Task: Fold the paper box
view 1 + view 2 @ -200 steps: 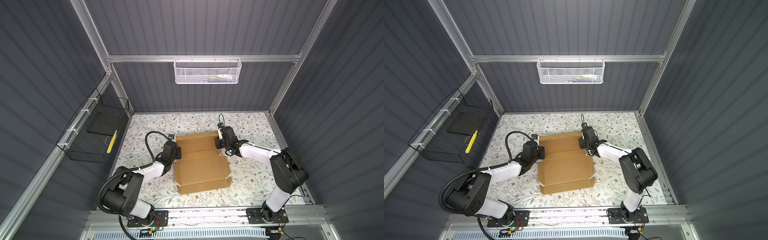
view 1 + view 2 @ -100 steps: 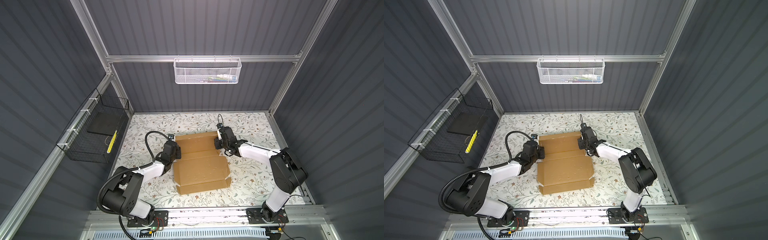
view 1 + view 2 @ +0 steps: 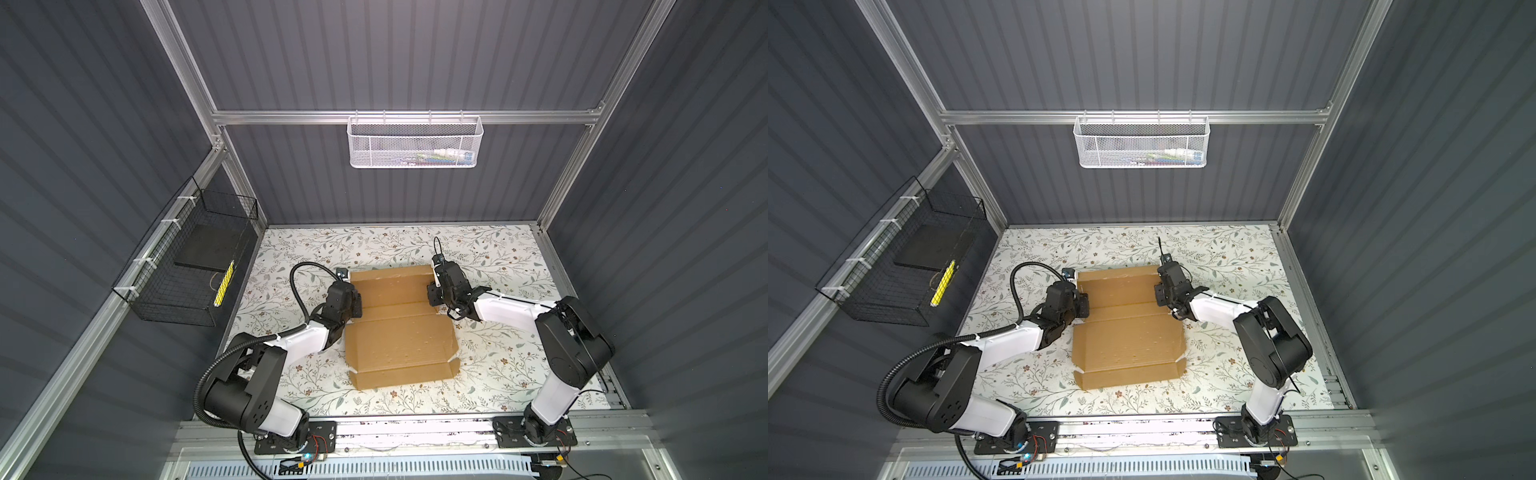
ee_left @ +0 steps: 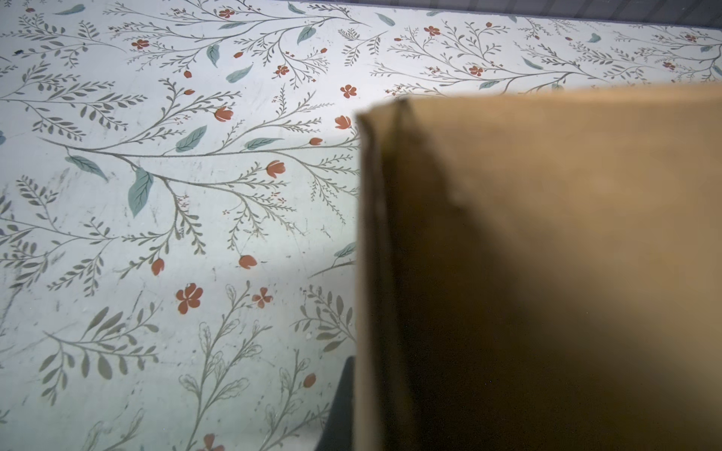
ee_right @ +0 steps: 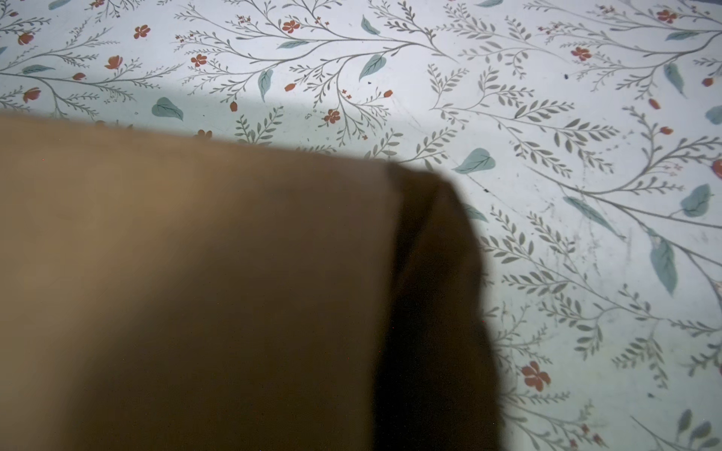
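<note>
The paper box point(image 3: 399, 332) point(image 3: 1127, 332), brown corrugated cardboard, lies partly folded in the middle of the floral table. Its near wide panel is flat and its far panel is raised. My left gripper point(image 3: 354, 300) point(image 3: 1082, 305) is at the far panel's left edge. In the left wrist view an upright cardboard side point(image 4: 547, 273) fills the right, with one dark finger point(image 4: 340, 414) against its outer face and the other hidden. My right gripper point(image 3: 434, 293) point(image 3: 1160, 293) is at the far panel's right edge. There the blurred cardboard point(image 5: 195, 273) hides its fingers.
A black wire basket point(image 3: 187, 266) hangs on the left wall and holds a black slab point(image 3: 212, 249). A white mesh basket point(image 3: 415, 141) hangs on the back wall. The floral table point(image 3: 498, 257) is bounded by grey walls and, in front, a metal rail.
The right gripper has shifted very slightly along the box's right edge. The left arm looks the same, and the box has shifted slightly to the left.
</note>
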